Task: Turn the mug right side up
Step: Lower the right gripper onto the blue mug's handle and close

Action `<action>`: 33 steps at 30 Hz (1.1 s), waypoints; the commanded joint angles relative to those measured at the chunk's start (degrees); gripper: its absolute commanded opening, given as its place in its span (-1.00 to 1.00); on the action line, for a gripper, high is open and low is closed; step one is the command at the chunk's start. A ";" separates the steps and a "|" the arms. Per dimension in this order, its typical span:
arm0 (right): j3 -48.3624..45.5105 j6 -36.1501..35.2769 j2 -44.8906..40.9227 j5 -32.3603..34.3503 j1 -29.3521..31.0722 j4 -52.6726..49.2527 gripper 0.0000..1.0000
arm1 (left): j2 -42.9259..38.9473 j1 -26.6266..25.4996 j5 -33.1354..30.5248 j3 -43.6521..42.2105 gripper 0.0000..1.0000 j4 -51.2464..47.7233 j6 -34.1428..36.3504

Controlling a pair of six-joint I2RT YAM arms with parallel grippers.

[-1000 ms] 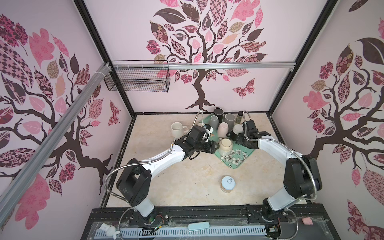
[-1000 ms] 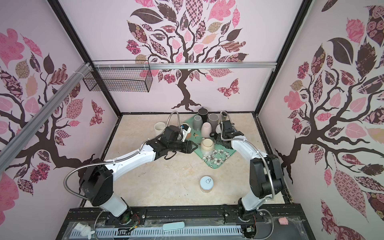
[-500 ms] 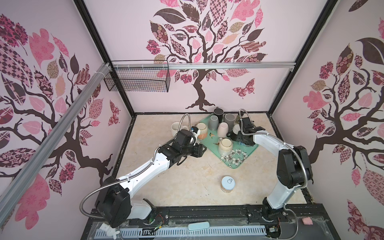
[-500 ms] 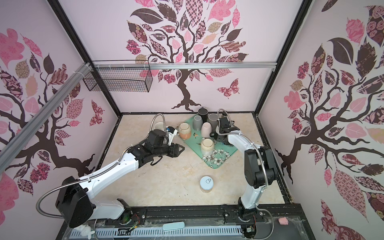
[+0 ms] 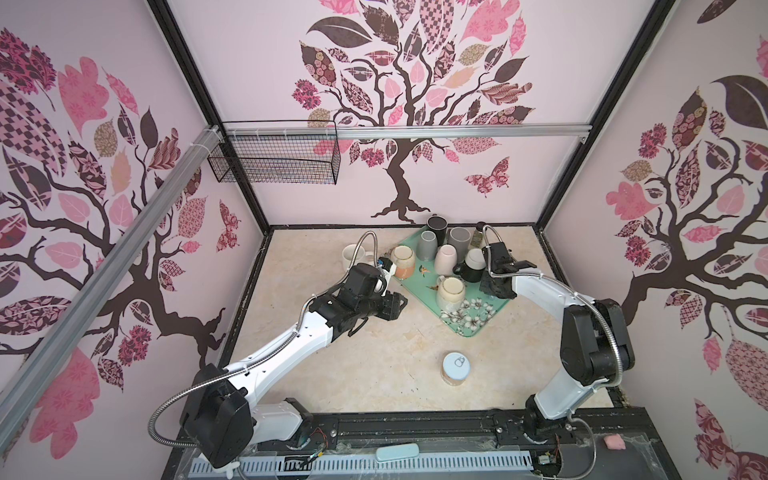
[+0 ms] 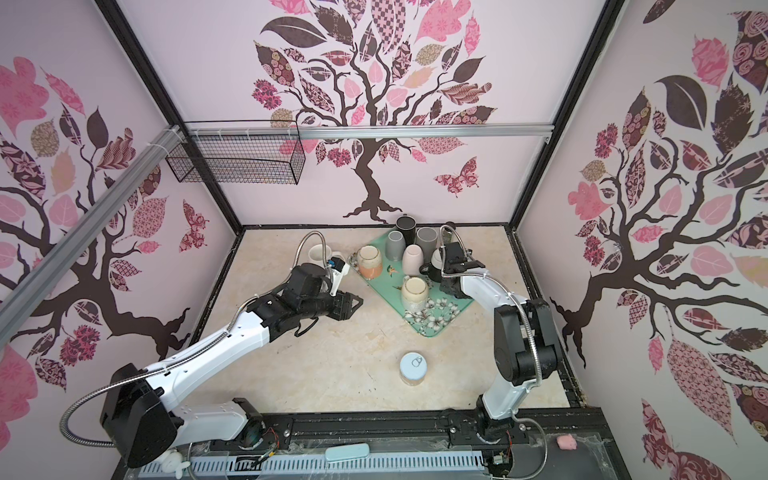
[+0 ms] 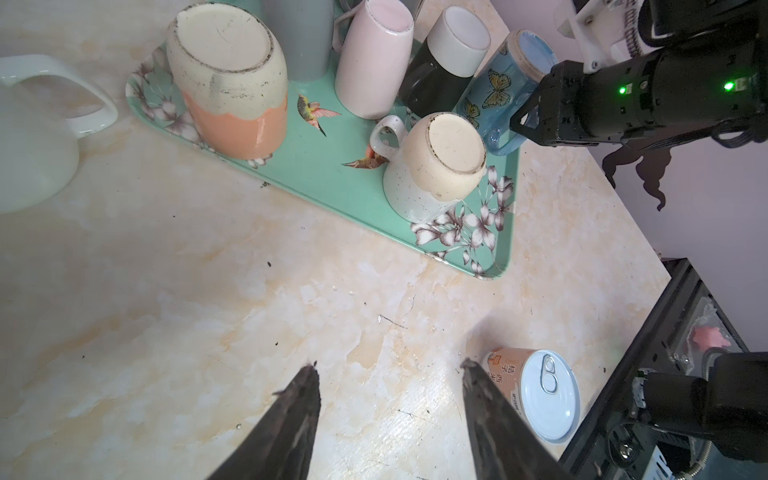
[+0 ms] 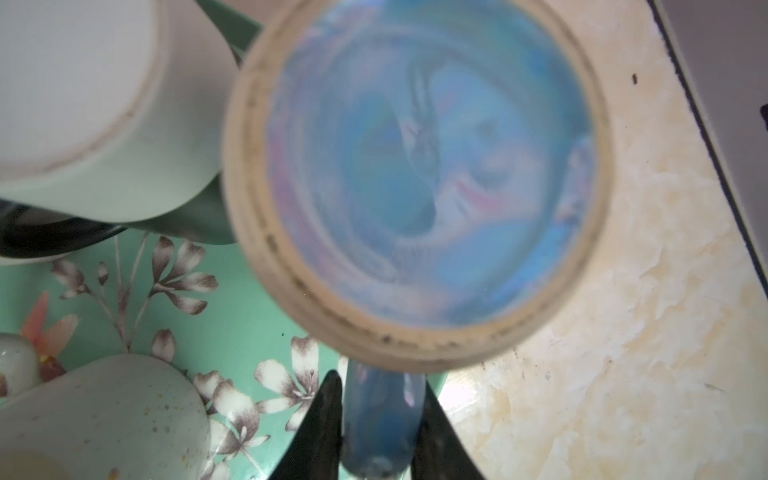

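The mug [image 7: 498,91] is blue with butterflies and stands upside down at the tray's right edge; its tan-rimmed base [image 8: 415,174] fills the right wrist view. My right gripper [image 8: 378,380] is shut on the mug's blue handle [image 8: 380,419], one finger on each side. In both top views the right arm's wrist [image 5: 496,286] [image 6: 451,286] covers this mug. My left gripper [image 7: 390,365] is open and empty over bare table, left of the tray [image 5: 397,305] [image 6: 353,305].
The teal flowered tray [image 5: 478,324] [image 7: 324,166] holds several other upside-down mugs, among them an orange-and-cream one [image 5: 403,262], a speckled cream one [image 5: 450,293] and a black-and-white one [image 5: 471,266]. A white mug [image 5: 353,255] stands left of the tray. A can [image 5: 456,368] stands near the front.
My right gripper has closed on the blue mug's handle. The left arm has pulled back from the tray, leaving the orange-and-cream mug there, and now hovers over the table.
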 commanded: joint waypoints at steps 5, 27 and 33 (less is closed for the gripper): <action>1.19 -2.91 -1.44 0.48 -0.87 0.15 -0.72 | -1.35 0.29 -0.72 -2.21 0.15 0.61 0.92; 4.96 -8.33 2.41 -0.09 -1.97 -1.35 -0.84 | -0.10 0.29 -1.41 -2.30 0.15 1.31 0.78; 2.68 -9.66 -1.48 -0.85 -2.00 0.46 -1.00 | 0.03 0.26 -1.34 -1.87 0.15 1.18 0.79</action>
